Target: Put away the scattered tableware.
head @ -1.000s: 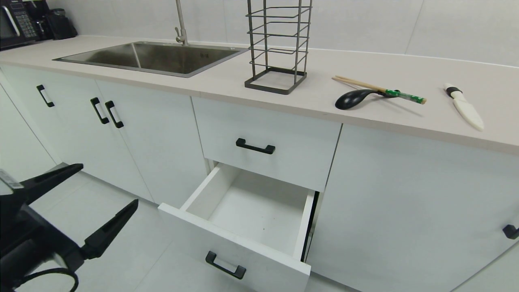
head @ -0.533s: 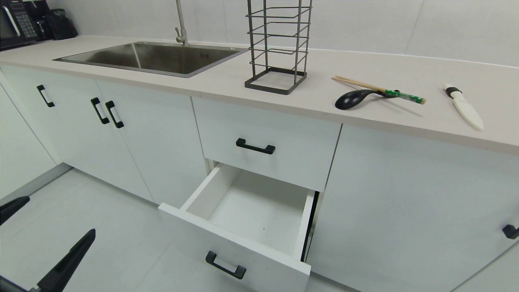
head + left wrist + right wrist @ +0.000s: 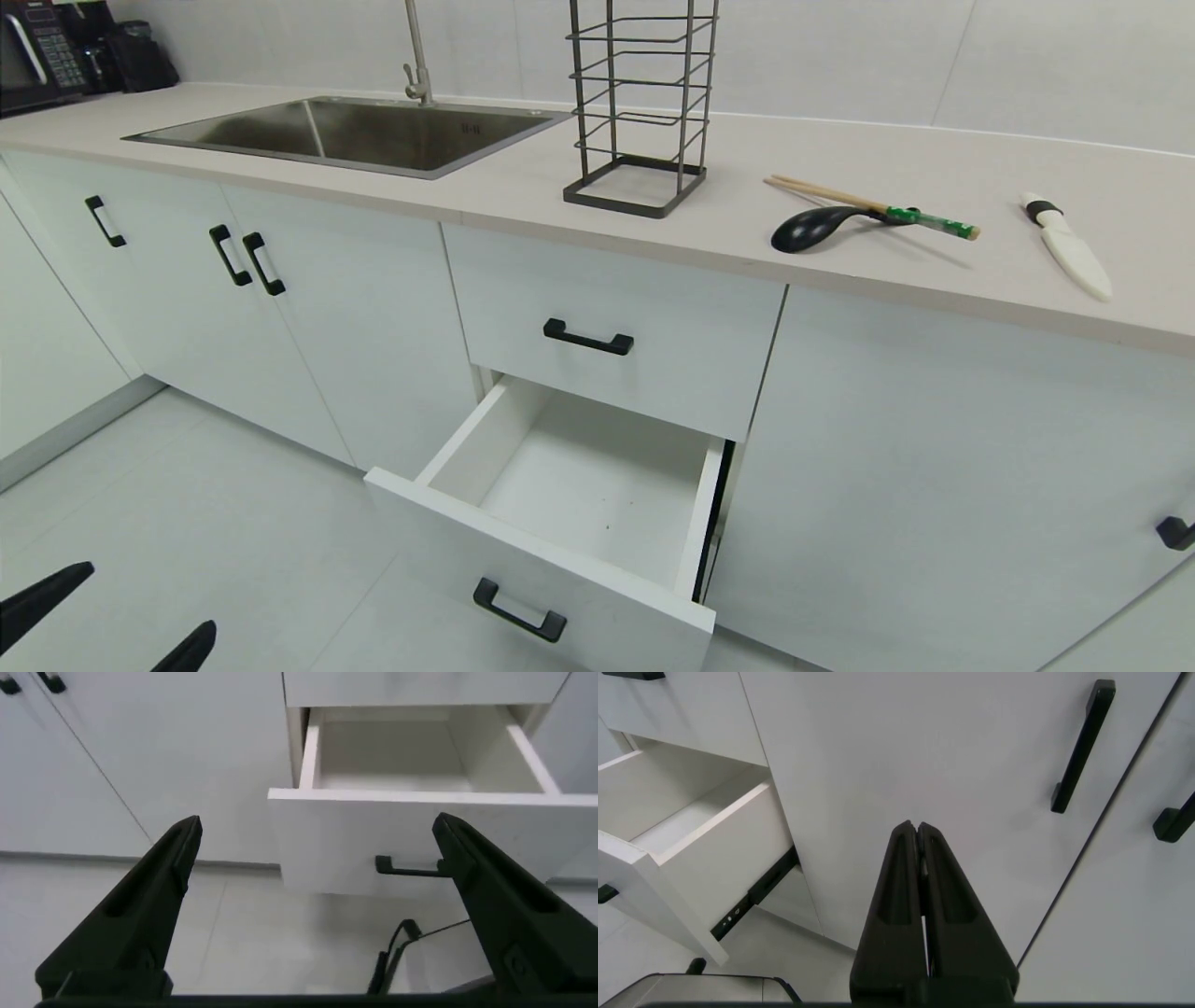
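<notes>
On the counter (image 3: 653,243) to the right lie a black spoon (image 3: 814,228), wooden chopsticks (image 3: 868,205) with green ends resting across its handle, and a white knife (image 3: 1072,246) with a black band. Below the counter a white drawer (image 3: 560,523) is pulled out with nothing inside; it also shows in the left wrist view (image 3: 420,840). My left gripper (image 3: 107,611) is open, low over the floor at the lower left, well short of the drawer (image 3: 318,831). My right gripper (image 3: 918,840) is shut on nothing, facing a white cabinet door right of the drawer.
A wire rack (image 3: 639,103) stands on the counter left of the tableware, and a steel sink (image 3: 355,131) with a tap lies farther left. A shut upper drawer (image 3: 597,317) sits above the open one. Cabinet doors carry black handles (image 3: 1083,747). The tiled floor (image 3: 233,523) lies below.
My left gripper has dropped down and back toward the lower left corner of the head view, staying open. The tableware and drawer have not moved.
</notes>
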Tool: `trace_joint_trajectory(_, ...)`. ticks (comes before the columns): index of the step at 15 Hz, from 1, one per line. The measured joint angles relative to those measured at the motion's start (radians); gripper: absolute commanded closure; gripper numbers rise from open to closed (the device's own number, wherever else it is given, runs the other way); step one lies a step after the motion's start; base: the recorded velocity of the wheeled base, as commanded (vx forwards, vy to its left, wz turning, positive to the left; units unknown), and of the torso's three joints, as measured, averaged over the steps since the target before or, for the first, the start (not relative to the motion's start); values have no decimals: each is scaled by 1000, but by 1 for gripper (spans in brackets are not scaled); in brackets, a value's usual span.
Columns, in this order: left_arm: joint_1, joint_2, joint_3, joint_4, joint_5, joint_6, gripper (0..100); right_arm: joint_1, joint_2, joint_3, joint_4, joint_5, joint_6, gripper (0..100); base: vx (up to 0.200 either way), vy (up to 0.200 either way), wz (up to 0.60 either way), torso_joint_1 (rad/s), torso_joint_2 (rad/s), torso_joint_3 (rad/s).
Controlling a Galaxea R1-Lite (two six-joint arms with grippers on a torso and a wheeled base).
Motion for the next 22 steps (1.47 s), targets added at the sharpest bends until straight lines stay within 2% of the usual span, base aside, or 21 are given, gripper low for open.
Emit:
trace_joint_trajectory(4, 91, -181, 16, 140, -5, 50, 0, 0, 0, 0, 0, 0, 0, 100, 0, 0, 0, 0, 0, 0)
trace_joint_trajectory(7, 199, -291, 16, 159, -53, 61, 0, 0, 0, 0, 0, 0, 0, 100, 0, 0, 0, 0, 0, 0)
trace_joint_trajectory(9, 223, -342, 17, 165, -59, 61, 0, 0, 0, 0, 0, 0, 0, 100, 0, 0, 0, 0, 0, 0)
trace_joint_trajectory(12, 241, -415, 25, 178, -60, 41, 0, 0, 0, 0, 0, 0, 0, 100, 0, 0, 0, 0, 0, 0)
trace_joint_trajectory(15, 258, -442, 26, 250, -60, 17, 0, 0, 0, 0, 0, 0, 0, 100, 0, 0, 0, 0, 0, 0)
trace_joint_trajectory(17, 294, -470, 26, 291, -62, 17, 0, 0, 0, 0, 0, 0, 0, 100, 0, 0, 0, 0, 0, 0)
trace_joint_trajectory(18, 307, -492, 27, 347, -65, 16, 0, 0, 0, 0, 0, 0, 0, 100, 0, 0, 0, 0, 0, 0)
trace_joint_trajectory(19, 313, -506, 27, 400, -75, 3, 0, 0, 0, 0, 0, 0, 0, 100, 0, 0, 0, 0, 0, 0)
trace_joint_trajectory(21, 319, -523, 27, 402, -77, -34, 0, 0, 0, 0, 0, 0, 0, 100, 0, 0, 0, 0, 0, 0)
trace_joint_trajectory(22, 319, -527, 27, 404, -79, -43, 0, 0, 0, 0, 0, 0, 0, 100, 0, 0, 0, 0, 0, 0)
